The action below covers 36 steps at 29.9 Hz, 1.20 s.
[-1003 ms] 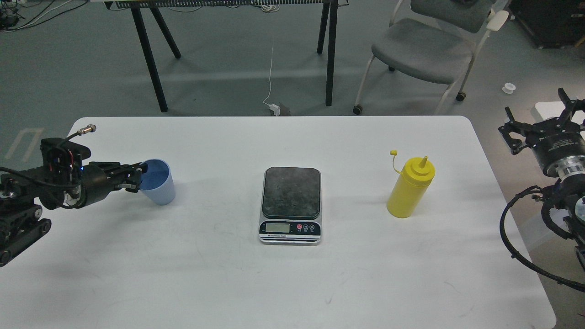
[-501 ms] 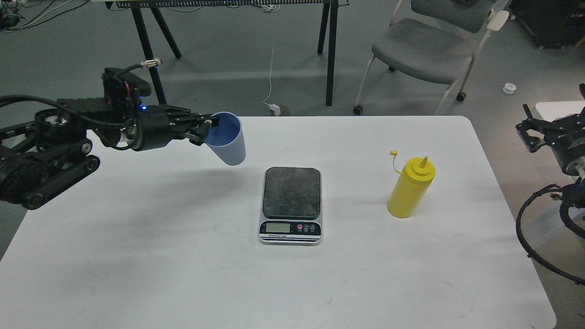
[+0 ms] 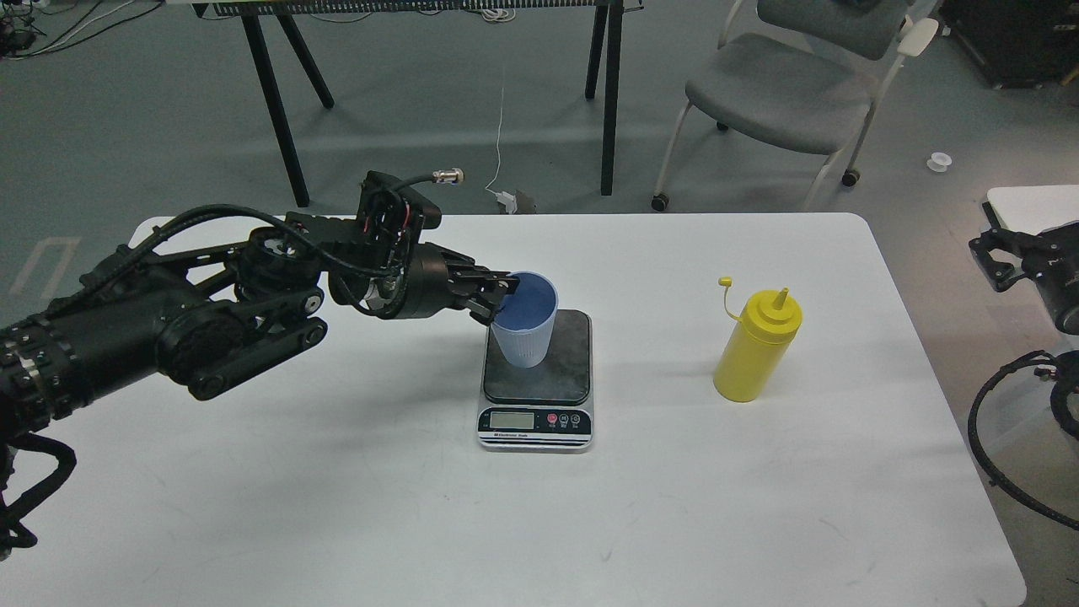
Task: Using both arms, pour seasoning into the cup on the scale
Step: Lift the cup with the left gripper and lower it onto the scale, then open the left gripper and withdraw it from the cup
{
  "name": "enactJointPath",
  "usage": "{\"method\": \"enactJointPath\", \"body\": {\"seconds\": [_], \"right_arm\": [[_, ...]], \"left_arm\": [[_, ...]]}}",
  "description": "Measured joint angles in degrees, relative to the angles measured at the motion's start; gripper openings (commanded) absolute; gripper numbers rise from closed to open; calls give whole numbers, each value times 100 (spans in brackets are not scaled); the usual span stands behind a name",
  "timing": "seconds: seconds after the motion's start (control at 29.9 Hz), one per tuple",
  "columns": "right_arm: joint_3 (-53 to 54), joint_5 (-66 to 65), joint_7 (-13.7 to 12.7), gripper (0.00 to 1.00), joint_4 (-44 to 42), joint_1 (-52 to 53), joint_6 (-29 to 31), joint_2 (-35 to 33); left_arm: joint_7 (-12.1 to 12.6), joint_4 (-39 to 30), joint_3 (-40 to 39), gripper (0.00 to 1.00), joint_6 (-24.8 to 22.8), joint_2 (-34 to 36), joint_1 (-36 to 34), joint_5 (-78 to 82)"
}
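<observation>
My left gripper [image 3: 499, 293] is shut on the left rim of the light-blue ribbed cup [image 3: 526, 324]. It holds the cup upright over the dark platform of the scale [image 3: 537, 379]; I cannot tell whether the cup's base touches the platform. The yellow seasoning bottle [image 3: 754, 346] stands upright on the white table [image 3: 337, 506], right of the scale, its small cap hanging open on a tether. My right gripper [image 3: 1003, 257] is off the table's right edge, far from the bottle, and its fingers cannot be told apart.
Black cables [image 3: 1007, 455] of my right arm loop beyond the table's right edge. A grey chair [image 3: 792, 84] and black table legs [image 3: 278, 110] stand on the floor behind the table.
My left arm has carried the cup from the table's left side, up and rightward, then down over the scale. My right gripper has drifted further right, toward the frame edge.
</observation>
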Motion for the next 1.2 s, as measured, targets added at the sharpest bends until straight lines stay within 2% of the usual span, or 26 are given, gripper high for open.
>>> {"method": "enactJointPath", "body": {"seconds": [0.2, 0.4, 0.7, 0.84, 0.97, 1.2], "right_arm": [[-20, 0, -1, 100, 1, -6, 0, -3], [-20, 0, -1, 100, 1, -6, 0, -22], [-26, 0, -1, 100, 1, -14, 0, -29], [-31, 0, -1, 100, 6, -14, 0, -30], [-31, 0, -1, 100, 22, -50, 0, -31], [-4, 0, -1, 100, 591, -529, 0, -332]], "left_arm": [[253, 199, 21, 5, 18, -226, 48, 0], [309, 272, 21, 9, 27, -297, 56, -17], [300, 409, 13, 28, 38, -313, 81, -58], [266, 414, 5, 44, 38, -304, 81, -85], [250, 414, -55, 74, 52, -290, 80, -105], [231, 398, -280, 95, 471, -199, 43, -1306]]}}
